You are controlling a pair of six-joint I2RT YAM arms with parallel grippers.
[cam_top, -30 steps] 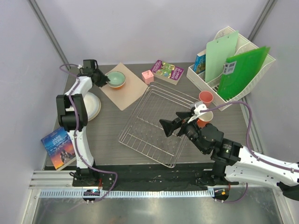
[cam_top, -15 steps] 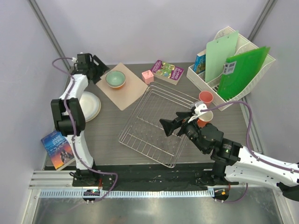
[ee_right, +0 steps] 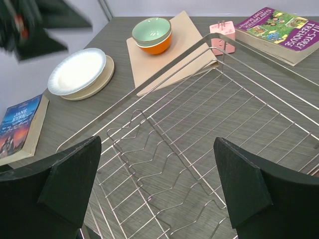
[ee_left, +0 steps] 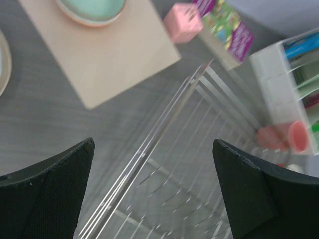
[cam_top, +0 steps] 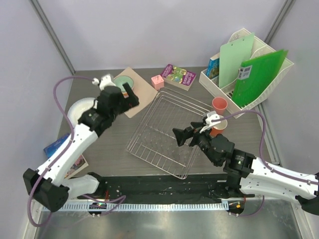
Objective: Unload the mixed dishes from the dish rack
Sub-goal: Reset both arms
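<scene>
The silver wire dish rack (cam_top: pixel 167 134) lies in the middle of the table, and no dish shows inside it. A mint-green bowl (ee_right: pixel 151 27) sits nested in an orange bowl (ee_right: pixel 155 47) on a tan mat (ee_left: pixel 99 50). Stacked white plates (ee_right: pixel 79 72) rest left of the mat. A pink cup (cam_top: pixel 219 103) and an orange cup (cam_top: pixel 216 130) stand right of the rack. My left gripper (cam_top: pixel 128 97) hangs open over the mat's front edge, holding nothing. The right gripper (ee_right: pixel 158 149) is open and empty above the rack (ee_right: pixel 199 139).
A pink cube (cam_top: pixel 157 81) and a purple book (cam_top: pixel 178 75) lie behind the rack. A white file organizer (cam_top: pixel 246 69) with green boards stands at the back right. Another book (ee_right: pixel 20 124) lies at the front left.
My left gripper opened, leaving the bowls on the mat, and its arm swung from the back left toward the rack. The right arm barely moved.
</scene>
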